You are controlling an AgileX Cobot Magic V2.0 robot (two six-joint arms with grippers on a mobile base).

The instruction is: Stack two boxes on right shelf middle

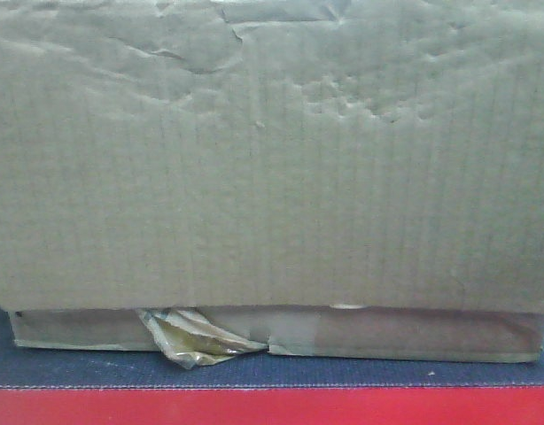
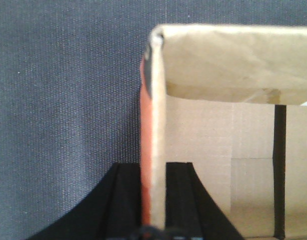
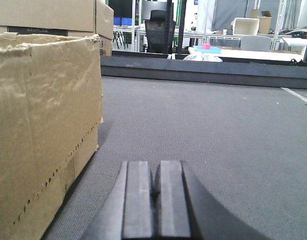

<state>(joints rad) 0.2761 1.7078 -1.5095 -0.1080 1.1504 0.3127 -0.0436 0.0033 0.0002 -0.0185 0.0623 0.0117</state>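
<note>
A: Where is the box right now?

B: The cardboard box (image 1: 272, 159) fills the front view. It rests on the dark grey deck (image 1: 77, 367) above the red beam (image 1: 272, 409). The shelf it is meant for shows in no view.

A: And the 2 arms?

B: The left gripper (image 2: 152, 170) straddles the box's upright side wall (image 2: 158, 100). 1 finger is inside the open top and 1 is outside against the orange tape (image 2: 145, 150). Both press on the card, so it is holding that wall. The right gripper (image 3: 153, 175), low centre in its own view, has its fingers brought together on nothing. A box side, probably the same box, stands at the left of that frame, near the gripper but apart from it.

A: So a 1-handed lift?

B: I'd judge that risky. A wide box pinched by 1 thin wall will likely tilt and fold the card. It would be better to open the right gripper, bring it over the opposite wall and pinch it the same way, then raise both arms level.

A: Anything to watch?

B: The card is dented near the top. Crumpled tape (image 1: 197, 341) hangs loose at the lower edge, left of centre, and it could drag on the deck. Lift straight up before moving sideways. More boxes (image 3: 53, 15) sit in the upper left of the right wrist view, but I cannot tell whether 1 of them is the 2nd to stack.
</note>
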